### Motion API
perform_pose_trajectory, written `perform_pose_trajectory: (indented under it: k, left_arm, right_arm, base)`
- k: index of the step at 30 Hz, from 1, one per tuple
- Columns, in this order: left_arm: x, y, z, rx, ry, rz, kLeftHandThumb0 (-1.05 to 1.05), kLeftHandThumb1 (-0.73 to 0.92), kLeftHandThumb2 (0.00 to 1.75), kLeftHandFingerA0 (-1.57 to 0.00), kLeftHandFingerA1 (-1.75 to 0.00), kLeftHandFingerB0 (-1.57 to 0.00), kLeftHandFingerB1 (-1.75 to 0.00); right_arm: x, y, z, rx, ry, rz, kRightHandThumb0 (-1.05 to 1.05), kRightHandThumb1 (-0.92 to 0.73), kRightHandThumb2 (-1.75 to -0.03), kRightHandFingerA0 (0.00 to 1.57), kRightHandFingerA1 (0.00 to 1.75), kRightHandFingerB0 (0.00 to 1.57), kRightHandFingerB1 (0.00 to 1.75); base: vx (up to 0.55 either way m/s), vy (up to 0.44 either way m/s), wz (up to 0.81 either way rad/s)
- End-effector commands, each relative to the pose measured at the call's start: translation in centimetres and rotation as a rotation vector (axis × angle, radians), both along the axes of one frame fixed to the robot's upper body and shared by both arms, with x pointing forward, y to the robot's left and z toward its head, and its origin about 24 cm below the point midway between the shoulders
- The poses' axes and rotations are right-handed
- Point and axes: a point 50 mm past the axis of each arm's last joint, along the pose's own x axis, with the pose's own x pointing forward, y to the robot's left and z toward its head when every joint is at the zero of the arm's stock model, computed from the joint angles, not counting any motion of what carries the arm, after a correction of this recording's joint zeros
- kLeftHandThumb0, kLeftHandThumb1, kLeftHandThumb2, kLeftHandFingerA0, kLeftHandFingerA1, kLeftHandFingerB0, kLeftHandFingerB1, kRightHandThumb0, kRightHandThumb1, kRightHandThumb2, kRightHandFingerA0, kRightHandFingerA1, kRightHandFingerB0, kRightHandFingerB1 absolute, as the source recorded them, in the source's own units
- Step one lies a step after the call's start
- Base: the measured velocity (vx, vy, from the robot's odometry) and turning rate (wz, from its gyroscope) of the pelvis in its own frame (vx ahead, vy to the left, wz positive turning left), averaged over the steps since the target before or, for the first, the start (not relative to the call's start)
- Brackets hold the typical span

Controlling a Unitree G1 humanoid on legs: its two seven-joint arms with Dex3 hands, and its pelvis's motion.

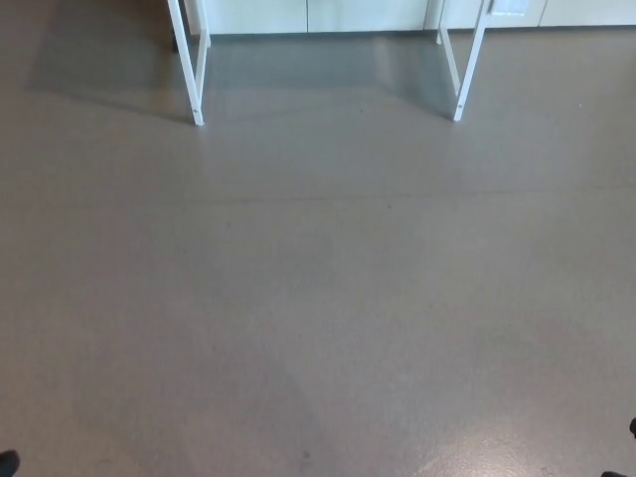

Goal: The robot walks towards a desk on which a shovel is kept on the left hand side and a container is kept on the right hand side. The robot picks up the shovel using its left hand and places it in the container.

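Peeking in at the bottom corners are dark slivers, the left hand point(8, 461) and right hand point(632, 428); whether either is spread or closed cannot be told. Beyond lies bare grey floor point(318, 298). Farthest, white desk legs point(197, 79) stand before pale cabinets point(318, 14). Shovel and container are out of view, so the shovel's look and heading cannot be told.
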Motion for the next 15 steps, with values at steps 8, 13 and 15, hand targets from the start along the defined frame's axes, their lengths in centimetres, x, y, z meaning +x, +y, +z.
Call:
perform_pose_trajectory:
  k: [8,13,15]
  left_arm:
    - [-0.03,0.34,0.45,-0.028,-0.047,-0.007,-0.3,0.62,0.59,-0.35,-0.34,-0.31,-0.31]
    - [0.14,0.29,0.56,-0.022,-0.05,-0.008,-0.3,0.62,0.59,-0.36,-0.34,-0.31,-0.31]
    - [0.12,0.34,0.56,-0.025,-0.051,-0.007,-0.29,0.62,0.59,-0.34,-0.34,-0.31,-0.31]
  right_arm:
    - [-0.38,-0.22,0.19,0.042,-0.012,-0.006,-0.09,-0.44,-0.52,0.58,0.59,0.49,0.52]
    - [-0.24,-0.17,0.27,0.041,-0.01,-0.012,-0.09,-0.44,-0.52,0.59,0.59,0.49,0.52]
    - [-0.34,-0.15,0.24,0.044,-0.014,-0.008,-0.08,-0.44,-0.52,0.59,0.59,0.48,0.51]
  base:
    - [0.01,0.02,0.14]
    - [0.09,0.248,-0.24]
    - [0.32,0.416,0.06]
